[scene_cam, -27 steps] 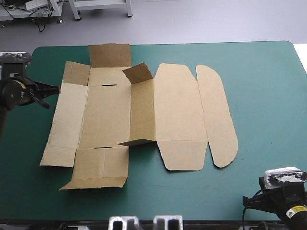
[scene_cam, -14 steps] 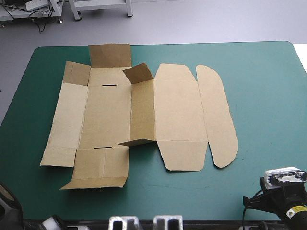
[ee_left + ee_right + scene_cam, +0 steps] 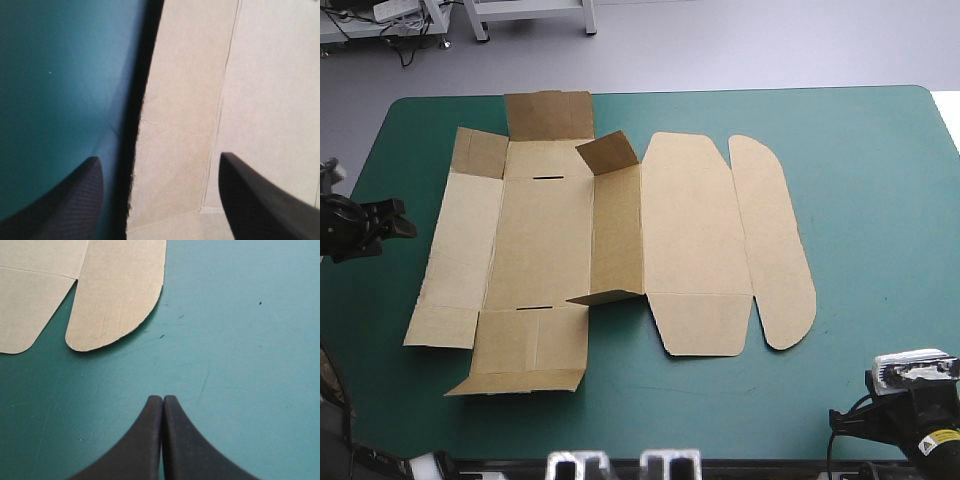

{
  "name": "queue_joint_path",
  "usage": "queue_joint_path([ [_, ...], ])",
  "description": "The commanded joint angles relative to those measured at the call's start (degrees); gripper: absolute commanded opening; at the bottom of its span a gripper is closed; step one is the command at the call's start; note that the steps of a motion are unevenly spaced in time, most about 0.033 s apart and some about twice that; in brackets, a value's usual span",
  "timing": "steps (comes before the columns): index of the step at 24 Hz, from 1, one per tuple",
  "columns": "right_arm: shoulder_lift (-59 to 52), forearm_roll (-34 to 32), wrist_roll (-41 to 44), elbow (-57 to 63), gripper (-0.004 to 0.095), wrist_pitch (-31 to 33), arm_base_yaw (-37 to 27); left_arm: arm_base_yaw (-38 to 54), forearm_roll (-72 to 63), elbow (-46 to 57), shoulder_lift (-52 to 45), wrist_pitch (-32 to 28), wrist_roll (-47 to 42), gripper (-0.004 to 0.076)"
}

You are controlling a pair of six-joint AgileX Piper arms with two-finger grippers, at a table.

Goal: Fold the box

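Box [image 3: 545,240] lies spread out on the table [image 3: 880,200], left of centre, mostly flat brown board. The high view gives the whole sheet. The far flap [image 3: 550,115] is tilted up, a small flap [image 3: 608,152] stands raised beside the middle panel, and the near flap is slightly lifted. The rounded lid strip [image 3: 775,240] lies flat on the right side. No wall is tucked.

Left gripper [image 3: 398,218] sits near the table's left edge, just beside the box's left panel. The high view shows it only as a dark shape, so finger spread is unclear there. The left wrist view settles it. The black fingers [image 3: 70,195] stand wide apart, one over teal-green cover, the other over board, with the box's ragged left edge running between them. A dark shadow runs along that edge. Cannot tell if either finger touches the board; nothing is held.

Right gripper [image 3: 162,399] is only readable in its own wrist view. Its fingers are pressed together in one pointed arch over bare cover, holding nothing. The lid strip's rounded end lies ahead of it, well apart. The high view shows just that arm's wrist at the near right corner, well clear of the box.
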Motion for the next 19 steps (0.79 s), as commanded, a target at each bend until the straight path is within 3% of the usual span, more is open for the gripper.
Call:
queue_joint_path([
  [1,0.7,-0.2,-0.2,-1.7,-0.002,-3.3,0.1,-1.8,-2.5,2.5,-0.6,2.8,5.1,0.0398],
  [14,0.7,-0.3,-0.2,-1.7,-0.002,-3.0,0.1,-2.0,0.3,10.3,2.8,-2.8,7.9,0.0383],
  [19,0.7,-0.3,-0.2,-1.7,-0.002,-3.0,0.1,-2.1,-9.0,10.4,4.6,-1.7,13.8,0.0383],
])
